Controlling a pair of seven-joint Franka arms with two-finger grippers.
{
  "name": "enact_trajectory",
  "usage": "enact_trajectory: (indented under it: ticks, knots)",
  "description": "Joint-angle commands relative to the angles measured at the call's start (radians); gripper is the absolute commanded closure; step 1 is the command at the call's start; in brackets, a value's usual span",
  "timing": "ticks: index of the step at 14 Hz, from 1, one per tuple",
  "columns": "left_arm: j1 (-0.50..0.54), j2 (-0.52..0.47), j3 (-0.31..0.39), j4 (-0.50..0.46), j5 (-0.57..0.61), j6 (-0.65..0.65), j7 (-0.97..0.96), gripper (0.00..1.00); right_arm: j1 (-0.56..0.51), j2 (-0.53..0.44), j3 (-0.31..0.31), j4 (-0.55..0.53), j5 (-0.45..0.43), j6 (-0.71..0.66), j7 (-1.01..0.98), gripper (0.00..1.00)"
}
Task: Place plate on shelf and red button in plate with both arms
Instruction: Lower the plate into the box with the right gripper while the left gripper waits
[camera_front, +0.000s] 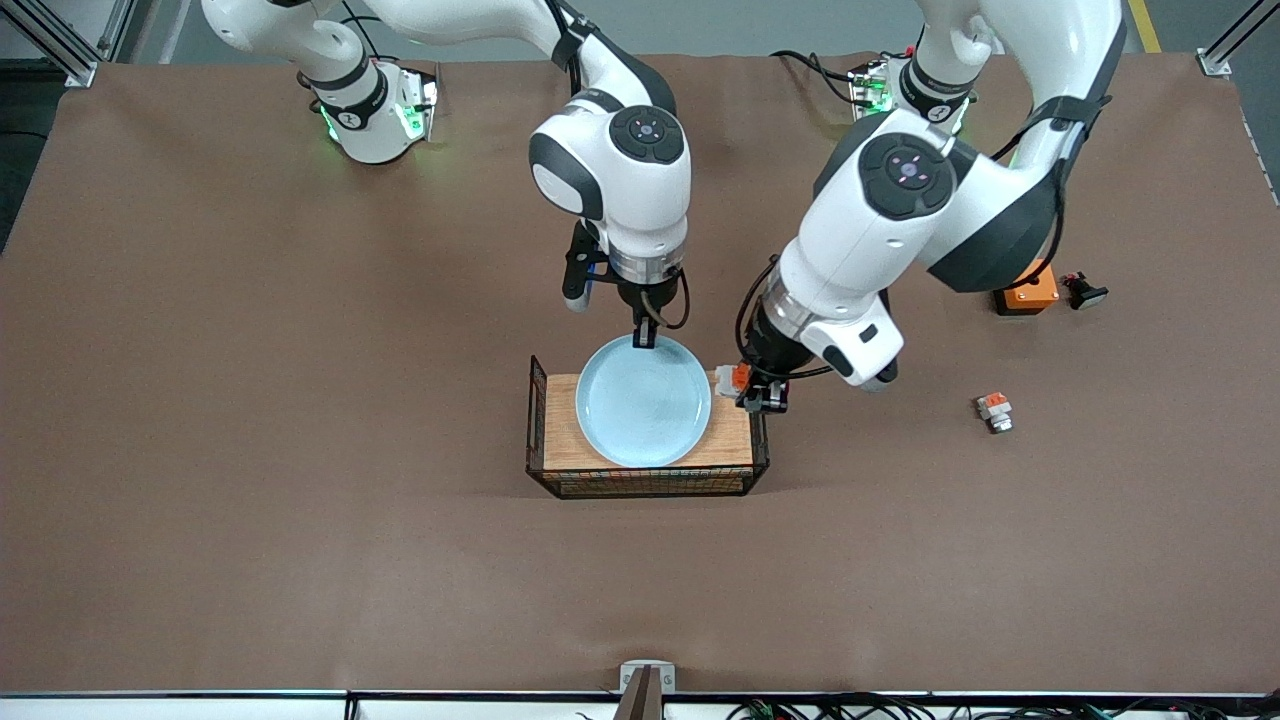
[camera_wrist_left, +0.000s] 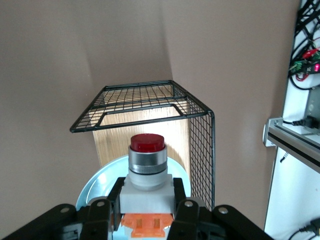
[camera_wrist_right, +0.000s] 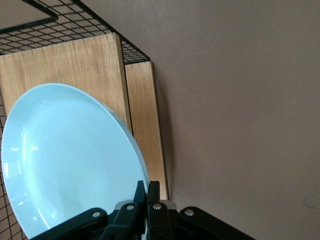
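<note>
A wire-mesh rack (camera_front: 647, 483) with a wooden shelf (camera_front: 563, 420) stands at the middle of the brown table (camera_front: 250, 450), nearer the front camera than any other object. Over that shelf sits the plate (camera_front: 643, 402) — round, shallow, pale blue, glossy. The right gripper (camera_front: 645, 336), on the arm from the base at the view's upper left, has its 2 fingers closed narrowly on the plate's rim at the edge farthest from the camera. The right wrist view shows the fingers (camera_wrist_right: 140, 196) pinching that rim, with the plate (camera_wrist_right: 70, 160) tilted above the wooden shelf (camera_wrist_right: 65, 65); whether its lower edge touches the wood cannot be told.

The left gripper (camera_front: 762, 396) hangs just beside the rack, at the end toward the left arm, and clamps the red button (camera_front: 730, 377). In the left wrist view the fingers (camera_wrist_left: 182, 207) grip the white body of the red button (camera_wrist_left: 146, 165), its orange block below and its dark red cap pointing toward the rack (camera_wrist_left: 150, 100); the plate (camera_wrist_left: 100, 182) shows beneath it.

Toward the left arm's end of the table lie 3 other parts, well apart from the rack — a small white-and-orange switch part (camera_front: 995, 411), an orange box (camera_front: 1027, 292) partly hidden by the left arm, and beside it a black part (camera_front: 1083, 291), too small to identify with confidence.
</note>
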Motion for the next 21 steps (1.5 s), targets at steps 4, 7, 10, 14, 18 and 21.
enact_trajectory:
  ticks: [4, 7, 10, 14, 18, 21]
  knots:
    - [-0.053, 0.035, 0.05, 0.049, 0.022, -0.007, -0.022, 0.61, 0.0, 0.027, -0.002, 0.033, -0.049, -0.008, 0.024, 0.98]
    - [-0.051, 0.042, 0.05, 0.06, 0.022, -0.007, -0.022, 0.61, -0.002, 0.027, -0.002, 0.033, -0.054, -0.008, 0.02, 0.94]
    - [-0.053, 0.044, 0.051, 0.059, 0.024, -0.006, -0.022, 0.61, -0.005, 0.034, -0.002, 0.042, -0.054, -0.01, 0.018, 0.19]
    - [-0.053, 0.044, 0.05, 0.059, 0.022, -0.007, -0.022, 0.61, -0.003, 0.048, -0.002, 0.057, -0.065, -0.011, 0.02, 0.0]
    - [-0.051, 0.042, 0.05, 0.059, 0.022, -0.007, -0.022, 0.61, -0.003, 0.056, -0.004, 0.06, -0.072, -0.011, 0.02, 0.0]
    - [-0.051, 0.042, 0.051, 0.057, 0.022, -0.007, -0.022, 0.61, -0.013, 0.085, -0.002, 0.098, -0.103, -0.008, 0.018, 0.0]
